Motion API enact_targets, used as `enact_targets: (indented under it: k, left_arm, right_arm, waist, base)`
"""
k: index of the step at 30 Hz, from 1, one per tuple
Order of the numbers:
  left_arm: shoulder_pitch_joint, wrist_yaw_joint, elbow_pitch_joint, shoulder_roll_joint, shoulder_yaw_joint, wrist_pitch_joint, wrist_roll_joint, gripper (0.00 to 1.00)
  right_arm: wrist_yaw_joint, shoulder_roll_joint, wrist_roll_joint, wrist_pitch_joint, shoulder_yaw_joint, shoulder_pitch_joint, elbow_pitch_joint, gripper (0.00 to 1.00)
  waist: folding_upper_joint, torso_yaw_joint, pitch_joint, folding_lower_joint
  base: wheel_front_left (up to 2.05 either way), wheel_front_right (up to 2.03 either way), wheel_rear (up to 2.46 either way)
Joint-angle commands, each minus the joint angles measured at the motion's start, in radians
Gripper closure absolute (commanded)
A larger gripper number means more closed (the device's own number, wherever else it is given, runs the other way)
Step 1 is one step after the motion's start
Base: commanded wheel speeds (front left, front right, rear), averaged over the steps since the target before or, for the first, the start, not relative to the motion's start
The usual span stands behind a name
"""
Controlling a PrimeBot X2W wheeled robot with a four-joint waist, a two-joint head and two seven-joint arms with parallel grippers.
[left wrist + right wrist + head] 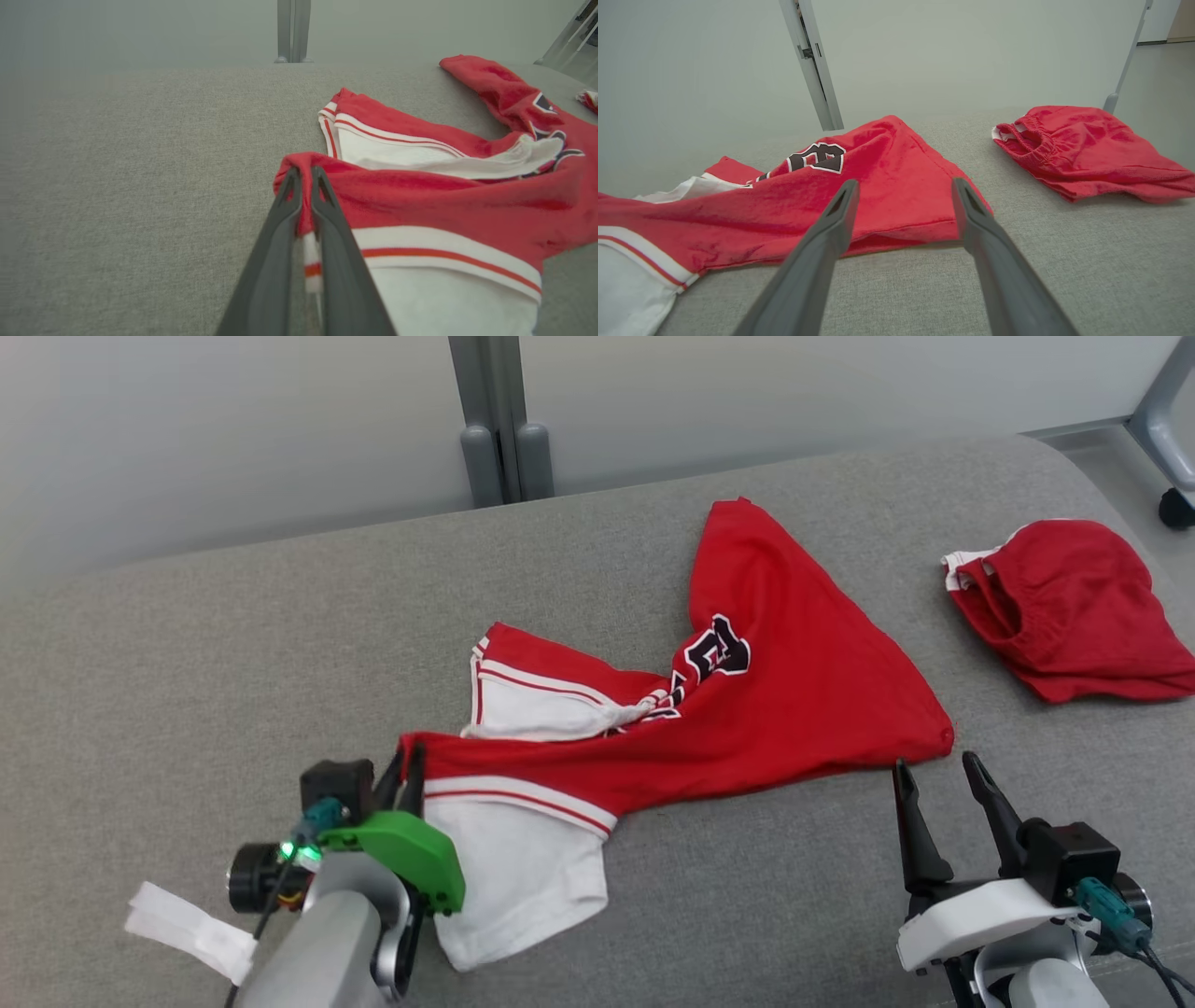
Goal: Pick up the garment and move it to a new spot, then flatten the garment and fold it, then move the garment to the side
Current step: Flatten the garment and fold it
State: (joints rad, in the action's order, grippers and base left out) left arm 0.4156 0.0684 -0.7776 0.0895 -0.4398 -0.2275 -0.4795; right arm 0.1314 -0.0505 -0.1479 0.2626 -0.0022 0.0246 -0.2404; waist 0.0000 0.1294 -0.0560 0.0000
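Pick-up in hand: left pincer [305, 177] clamps the striped edge of the jersey [794, 691], while right pincer [934, 763] gapes empty just beside its hem corner, likely needing to nip that next.

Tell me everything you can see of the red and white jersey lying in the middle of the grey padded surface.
The red and white fabric jersey looks like soft knit, with striped red-and-white bands and dark, white-edged lettering. It lies crumpled and twisted on the grey padded surface, red hem corner toward the right. The left claw is shut on a pinched fold at its left end. The open right claw sits just short of the hem corner, seemingly not touching.
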Motion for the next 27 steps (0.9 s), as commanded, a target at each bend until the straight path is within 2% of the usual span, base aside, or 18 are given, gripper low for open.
enact_targets:
  k: [1,7,12,13,14,15,16,21,27]
  left_arm:
    - [0.042,0.007,-0.004,0.021,0.014,-0.011,0.009,1.00]
    - [0.138,0.002,-0.047,0.065,0.047,-0.026,0.009,1.00]
    - [0.193,-0.012,-0.094,0.079,0.057,-0.032,0.012,1.00]
    - [0.201,-0.015,-0.103,0.078,0.059,-0.034,0.014,0.91]
    - [0.205,-0.014,-0.111,0.078,0.060,-0.035,0.016,0.58]
    - [0.211,-0.013,-0.118,0.076,0.064,-0.037,0.018,0.20]
    - [0.214,-0.011,-0.118,0.073,0.067,-0.038,0.019,0.00]
    - [0.156,0.004,-0.054,0.059,0.105,-0.038,0.036,0.00]
    - [0.035,-0.003,0.079,0.044,0.164,-0.038,0.068,0.00]
  right_arm:
    - [-0.002,0.000,-0.007,0.002,0.004,0.019,0.010,0.00]
    - [-0.002,0.000,-0.017,0.002,0.012,0.052,0.018,0.00]
    - [-0.002,0.000,-0.019,0.003,0.012,0.072,0.016,0.00]
    - [-0.002,0.000,-0.020,0.003,0.011,0.076,0.016,0.00]
    - [-0.002,0.000,-0.020,0.003,0.010,0.078,0.016,0.00]
    - [-0.002,0.000,-0.020,0.003,0.008,0.081,0.016,0.00]
    - [-0.002,0.000,-0.020,0.003,0.007,0.084,0.016,0.00]
    - [-0.002,0.000,-0.016,0.003,-0.001,0.079,0.010,0.00]
    - [-0.002,0.000,-0.008,0.003,-0.007,0.050,0.002,0.00]
  waist:
    - [0.0000,0.012,-0.032,0.0000]
    - [0.0000,0.033,-0.100,0.0000]
    - [0.0000,0.044,-0.138,0.0000]
    - [0.0000,0.044,-0.143,0.0000]
    - [0.0000,0.045,-0.146,0.0000]
    - [0.0000,0.044,-0.148,0.0000]
    - [0.0000,0.043,-0.149,0.0000]
    - [0.0000,0.021,-0.128,0.0000]
    - [0.0000,-0.013,-0.064,0.0000]
  base:
    - [0.00,0.00,0.00]
    - [0.00,0.00,0.00]
    - [0.00,0.00,0.00]
    - [0.00,0.00,0.00]
    - [0.00,0.00,0.00]
    - [0.00,0.00,0.00]
    - [0.00,0.00,0.00]
    - [0.00,0.00,0.00]
    - [0.00,0.00,0.00]
